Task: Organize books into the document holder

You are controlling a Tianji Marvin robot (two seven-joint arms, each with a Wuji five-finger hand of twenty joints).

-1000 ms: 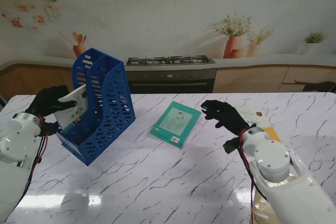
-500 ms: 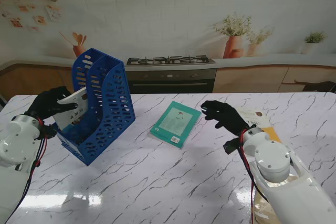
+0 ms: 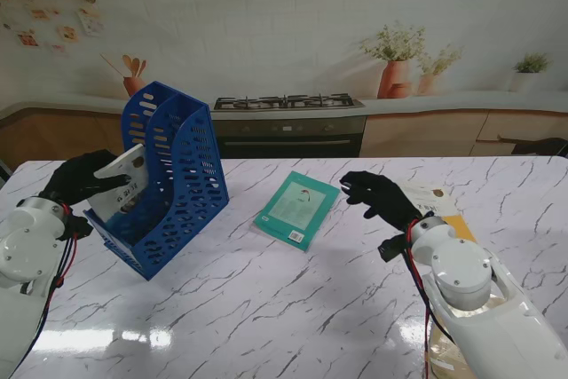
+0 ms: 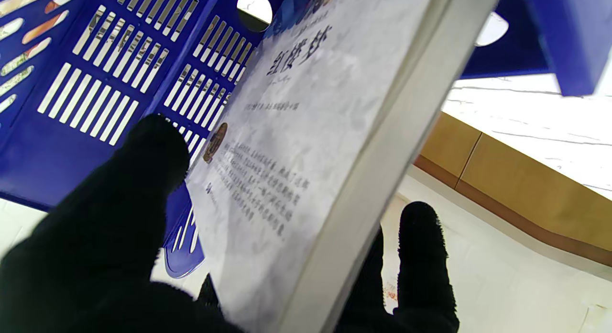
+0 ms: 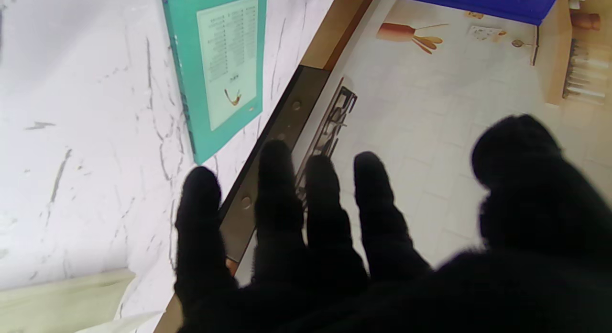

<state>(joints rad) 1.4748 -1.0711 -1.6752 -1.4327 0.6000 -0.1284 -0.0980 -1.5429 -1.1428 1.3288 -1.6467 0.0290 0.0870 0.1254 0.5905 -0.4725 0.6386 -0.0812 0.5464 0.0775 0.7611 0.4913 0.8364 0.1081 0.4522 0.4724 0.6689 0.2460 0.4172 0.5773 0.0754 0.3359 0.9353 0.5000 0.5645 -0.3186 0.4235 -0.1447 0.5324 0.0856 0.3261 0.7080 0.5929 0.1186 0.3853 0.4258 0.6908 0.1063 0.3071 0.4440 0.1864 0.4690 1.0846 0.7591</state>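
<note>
Since a second ago your left robot hand (image 3: 78, 178) opened its grip on the white book (image 3: 124, 183) in the blue holder (image 3: 182, 175); the right robot hand (image 3: 377, 194), fingers spread and holding nothing, stayed at 3 o'clock of the teal book (image 3: 296, 209).

A white marble-patterned table (image 3: 293, 308) with grey veins fills the foreground of a kitchen set, its glossy top catching bright patches of light. Behind it runs a pale countertop (image 3: 444, 102) over wood-fronted cabinets (image 3: 426, 135), with a black gas hob (image 3: 286, 101) above a dark oven (image 3: 288, 137). The back wall (image 3: 266, 15) is white tile. Potted plants (image 3: 395, 59) in terracotta vases stand on the right, a small green plant (image 3: 531, 71) beyond them, and an orange utensil pot (image 3: 133, 77) on the left.
</note>
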